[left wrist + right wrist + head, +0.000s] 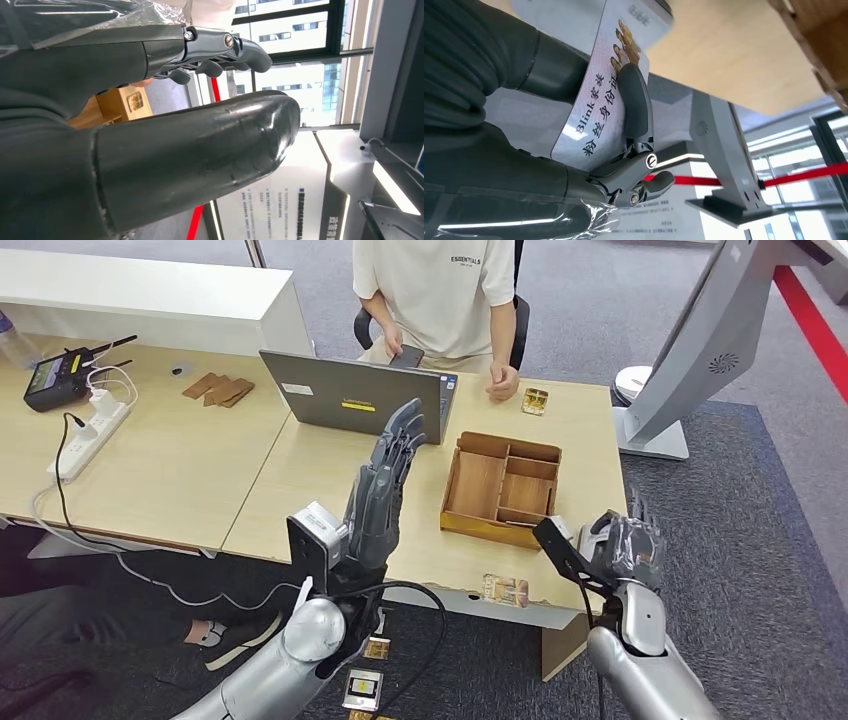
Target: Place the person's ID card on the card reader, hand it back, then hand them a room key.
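An office; pale desks (190, 455) centre-left hold a laptop (350, 395) and a power strip (92, 435); grey carpet (760, 510) lies right. High-rise windows (295, 30) show upper right in the left wrist view.

Light wood table (300, 475) at centre. Grey carpet floor (760, 510) at 3 o'clock, red strip (812, 325) at 2 o'clock. White counter (150, 290) at 10 o'clock. Daylit windows (300, 30).

The ID card (596, 107) was in my right hand (628, 545), pinched between thumb and a finger (636, 107) just off the table's near right corner. It was white and glossy with dark Chinese print and small figures of people, bent slightly in the grip. I could not tell which item was the card reader or the room key.
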